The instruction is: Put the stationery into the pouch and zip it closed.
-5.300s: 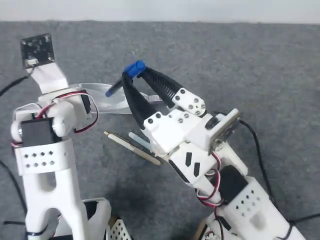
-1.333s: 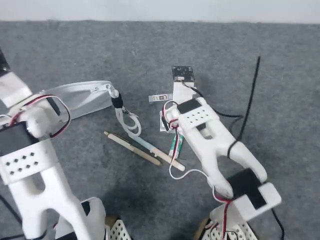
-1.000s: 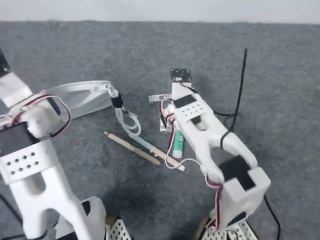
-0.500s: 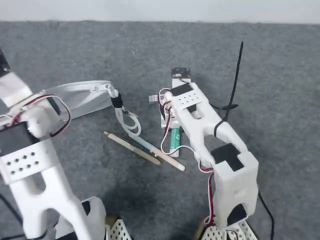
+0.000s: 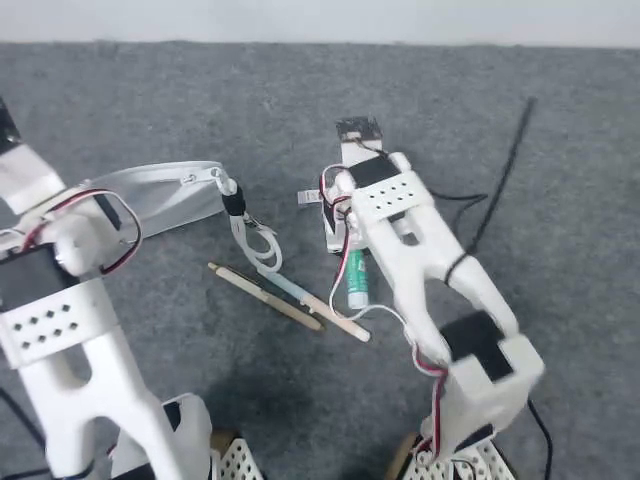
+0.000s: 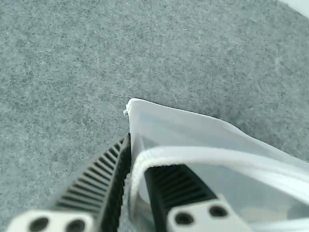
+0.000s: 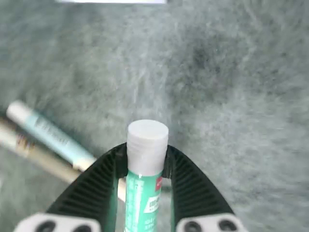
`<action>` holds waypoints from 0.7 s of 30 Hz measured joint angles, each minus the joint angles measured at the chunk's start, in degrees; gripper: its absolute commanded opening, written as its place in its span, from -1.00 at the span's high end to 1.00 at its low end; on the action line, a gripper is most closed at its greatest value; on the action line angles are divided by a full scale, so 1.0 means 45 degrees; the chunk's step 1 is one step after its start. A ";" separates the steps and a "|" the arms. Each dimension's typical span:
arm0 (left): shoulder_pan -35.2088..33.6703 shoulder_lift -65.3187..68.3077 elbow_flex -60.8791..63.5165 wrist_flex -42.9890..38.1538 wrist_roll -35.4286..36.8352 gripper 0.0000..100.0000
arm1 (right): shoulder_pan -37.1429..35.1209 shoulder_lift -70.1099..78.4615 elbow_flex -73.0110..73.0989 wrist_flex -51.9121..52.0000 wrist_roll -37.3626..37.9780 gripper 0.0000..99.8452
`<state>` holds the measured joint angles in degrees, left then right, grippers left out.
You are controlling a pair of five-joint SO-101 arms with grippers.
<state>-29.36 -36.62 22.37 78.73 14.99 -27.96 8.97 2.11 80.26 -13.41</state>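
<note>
A translucent white pouch point(image 5: 165, 190) lies at the left of the grey carpet, its zip pull point(image 5: 233, 201) and cord loop point(image 5: 262, 247) trailing toward the middle. My left gripper point(image 6: 137, 170) is shut on the pouch's point(image 6: 217, 145) rim, one finger inside and one outside. My right gripper point(image 7: 146, 154) is shut on a green glue stick point(image 7: 147, 137) just below its white cap. From above, the glue stick point(image 5: 357, 281) pokes out from under the right wrist point(image 5: 385, 195). A wooden pencil point(image 5: 262, 293) and a pale blue pen point(image 5: 290, 290) lie on the carpet between the arms.
A small white item point(image 5: 315, 196) lies on the carpet beside the right wrist. A black cable point(image 5: 500, 185) runs off to the right. The left arm's tall white body point(image 5: 70, 320) stands at the near left. Open carpet lies at the back.
Five seconds ago my right gripper held a blue marker at the pouch; now it holds the glue stick. Over the last second the right arm swung sideways. Left arm and pouch stayed still in that second.
</note>
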 measured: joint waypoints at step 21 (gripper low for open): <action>0.1270 -0.0020 0.0215 0.0000 0.0000 0.98 | -0.2442 -0.9455 0.4122 0.0274 0.1328 0.99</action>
<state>-23.65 -36.70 23.34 78.73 14.99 -38.95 -33.58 20.66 81.49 -7.43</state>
